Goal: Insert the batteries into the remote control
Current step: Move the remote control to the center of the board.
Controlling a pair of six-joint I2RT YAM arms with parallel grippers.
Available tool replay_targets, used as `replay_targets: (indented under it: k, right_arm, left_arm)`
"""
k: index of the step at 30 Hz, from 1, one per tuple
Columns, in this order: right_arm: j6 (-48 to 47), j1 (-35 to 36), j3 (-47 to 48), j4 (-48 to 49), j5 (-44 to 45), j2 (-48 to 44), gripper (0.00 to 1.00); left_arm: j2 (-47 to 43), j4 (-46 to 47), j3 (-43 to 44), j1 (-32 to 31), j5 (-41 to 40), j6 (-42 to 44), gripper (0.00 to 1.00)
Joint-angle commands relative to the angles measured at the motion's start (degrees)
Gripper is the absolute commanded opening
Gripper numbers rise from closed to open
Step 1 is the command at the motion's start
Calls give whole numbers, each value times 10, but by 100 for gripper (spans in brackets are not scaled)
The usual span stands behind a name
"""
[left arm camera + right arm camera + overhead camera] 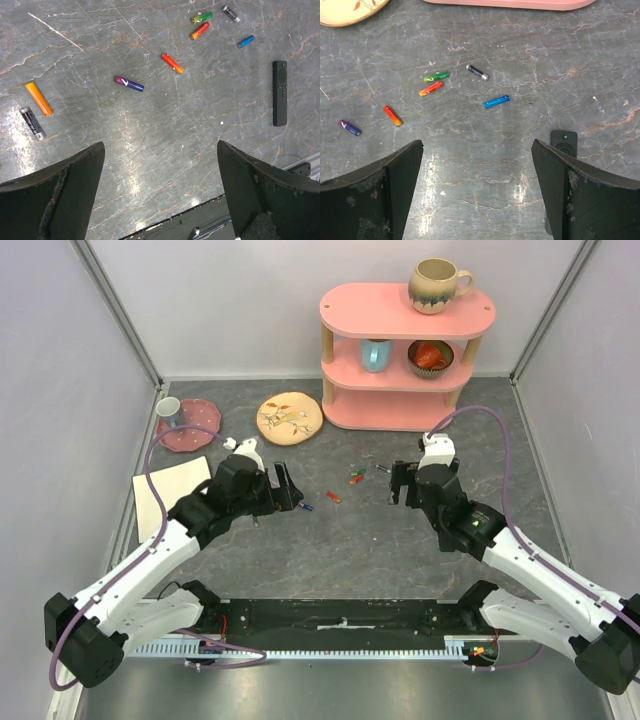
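The batteries lie scattered on the grey table between the two arms. In the left wrist view I see an orange one [38, 98], a black one [32, 122], a purple one [129, 83], a red-orange one [172, 63] and a blue one [245, 41]. The remote control [279, 93] lies flat, buttons up, to their right. In the right wrist view its top end [563, 141] shows beside my right finger, the rest hidden behind it. My left gripper [160, 145] and right gripper [477, 142] both hang open over bare table, holding nothing.
A pink shelf [405, 340] at the back right carries a mug [437, 285], a blue cup [376, 354] and a bowl [430, 358]. A floral plate [288, 418], a pink plate [195, 430] and a pale board [165, 495] lie at the left. A black rail [340, 615] runs along the near edge.
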Motion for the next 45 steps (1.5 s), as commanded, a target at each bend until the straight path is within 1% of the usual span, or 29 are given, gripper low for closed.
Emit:
replay_targets:
  k: [1,4,6,7,9,10,11,13,14,15,16,17,18,21,22,25,35,40,45]
  right_arm:
    - [-39,-1,31,-24,25,-7,98]
    - [-36,0,29,-59,74,3,98]
    - [-39,0,25,-78,89,10,98]
    - [-37,0,27,-87,102,13,98]
    - [-34,-1,32,-119,108,28,98]
    - [-25,-5,39,-130,113,36,98]
    - [-19,-10,41,-147,114,54,98]
    - [-9,-28,34,-153,115,66,98]
    - [0,-38,30,-153,104,67,98]
    - [1,-48,21,-146,93,64,98]
    - [0,-70,6,-132,80,61,97]
    - [0,-85,1,-127,47,63,98]
    - [2,-116,-2,-125,37,68,97]
    - [3,-152,-9,-121,1,104,98]
    - [3,-171,-10,-119,-7,128,98]
    - [14,-189,-10,-114,-16,172,98]
    - [36,-228,-25,-88,-61,223,97]
    - [45,-240,-43,-61,-98,242,94]
    - [48,-250,-57,-40,-119,255,89]
  left_arm:
    - [-13,4,22,0,12,32,99]
    - [-1,-11,24,0,6,33,99]
    - [1,-14,19,0,7,23,99]
    - [-1,-8,9,0,12,22,91]
    - [-5,17,-9,0,29,18,88]
    - [-13,29,-16,0,53,20,86]
    - [-19,47,-22,-1,96,32,85]
    - [-28,94,-45,-4,128,39,85]
    - [-36,108,-52,-7,150,42,84]
    - [-41,133,-69,-7,155,41,84]
    - [-44,140,-77,-8,157,37,85]
    - [-52,146,-84,-8,157,31,85]
    - [-55,157,-96,-9,157,30,85]
    - [-62,165,-110,-9,163,23,85]
    - [-62,166,-111,-10,164,21,85]
    - [-60,168,-114,-10,167,14,85]
    - [-49,206,-130,-10,188,-4,84]
    - [-39,217,-132,-11,188,-11,84]
    - [-31,219,-130,-13,186,-14,84]
